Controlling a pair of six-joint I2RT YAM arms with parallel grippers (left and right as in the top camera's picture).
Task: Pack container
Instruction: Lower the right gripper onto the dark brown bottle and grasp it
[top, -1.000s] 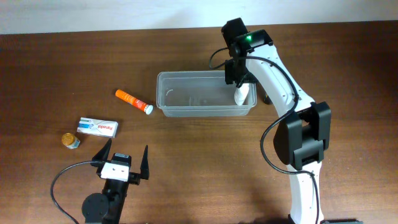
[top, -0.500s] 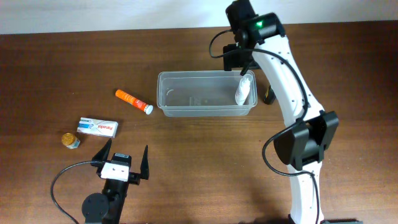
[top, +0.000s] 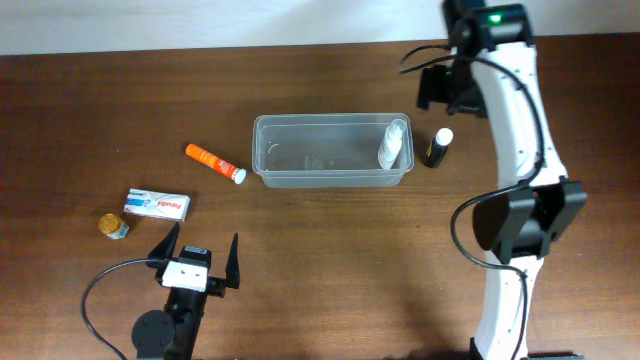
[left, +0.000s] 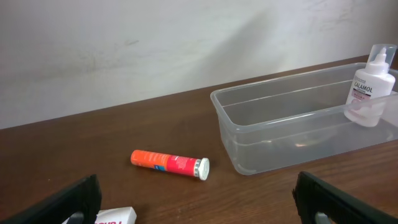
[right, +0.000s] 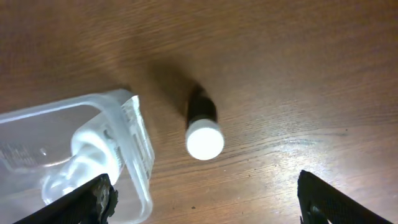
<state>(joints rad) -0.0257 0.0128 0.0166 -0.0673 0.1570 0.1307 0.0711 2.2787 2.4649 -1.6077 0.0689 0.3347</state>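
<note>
The wooden table (top: 320, 260) carries the container (top: 330, 179) at centre rear, upright, with a white pump bottle (top: 393, 146) standing in its right end. The right gripper (right: 210, 200) hovers just to the right of the container, jaws wide and empty. The left gripper (top: 200, 249) sits at the front left, jaws wide and empty. To the left of the container lie a white box (top: 157, 204), an orange tube (top: 214, 164) and a small jar (top: 114, 226). A dark white-capped bottle (top: 437, 148) stands just beside the container's right wall.
</note>
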